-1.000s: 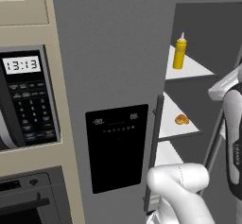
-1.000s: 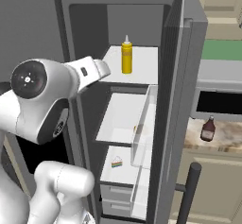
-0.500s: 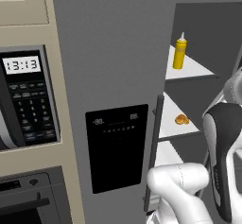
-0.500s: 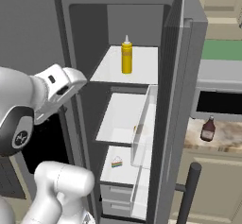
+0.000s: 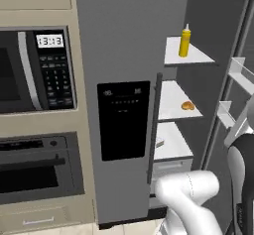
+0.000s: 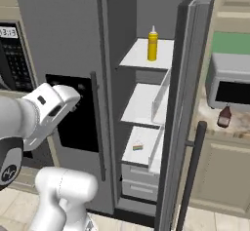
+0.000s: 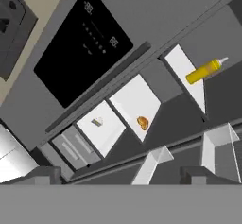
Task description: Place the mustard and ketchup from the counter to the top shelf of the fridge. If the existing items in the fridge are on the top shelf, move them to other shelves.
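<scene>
Gaping wide and empty, tool (image 7: 118, 173) faces the open fridge (image 7: 142, 10).

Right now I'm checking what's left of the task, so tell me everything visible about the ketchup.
The ketchup is a small dark reddish-brown bottle with a narrow neck, standing upright on the marbled counter to the right of the open fridge, just in front of a grey appliance. Nothing grips it. Its label is too small to make out.
</scene>
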Tool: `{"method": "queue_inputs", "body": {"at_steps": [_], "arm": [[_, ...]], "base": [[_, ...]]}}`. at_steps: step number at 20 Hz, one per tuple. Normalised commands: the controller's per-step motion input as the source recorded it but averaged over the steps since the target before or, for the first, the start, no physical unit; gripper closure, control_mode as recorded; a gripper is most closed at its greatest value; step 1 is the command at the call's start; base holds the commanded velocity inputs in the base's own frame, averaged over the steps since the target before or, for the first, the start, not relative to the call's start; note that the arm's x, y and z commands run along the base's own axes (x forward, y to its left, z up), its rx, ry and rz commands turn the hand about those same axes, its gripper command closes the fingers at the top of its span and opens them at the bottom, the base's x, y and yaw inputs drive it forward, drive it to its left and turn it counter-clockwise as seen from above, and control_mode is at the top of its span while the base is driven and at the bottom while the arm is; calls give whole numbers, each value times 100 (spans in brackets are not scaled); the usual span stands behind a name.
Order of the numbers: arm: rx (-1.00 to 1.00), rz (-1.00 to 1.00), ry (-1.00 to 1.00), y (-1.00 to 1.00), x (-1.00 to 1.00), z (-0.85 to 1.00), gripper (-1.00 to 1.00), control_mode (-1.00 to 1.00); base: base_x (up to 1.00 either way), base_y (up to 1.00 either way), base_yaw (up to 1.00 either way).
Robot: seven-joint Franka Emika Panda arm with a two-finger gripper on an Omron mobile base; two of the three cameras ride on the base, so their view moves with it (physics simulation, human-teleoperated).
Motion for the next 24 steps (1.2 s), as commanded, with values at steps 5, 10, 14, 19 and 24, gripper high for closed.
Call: {"method": "queue_inputs", "body": {"at_steps": [5, 10, 14, 19, 24], "arm": [[0, 0, 0, 0, 0, 0, -100, 100], [0, 0, 0, 0, 0, 0, -100, 100], [0, 0, 0, 0, 0, 0, -100, 100], [0, 0, 0, 0, 0, 0, -100, 100], [0, 0, 0, 0, 0, 0, -100, 100]], "base": [[-100, -42, 9], [-100, -52, -40], [-33, -46, -71], [58, -88, -47], [100, -88, -16]]}}
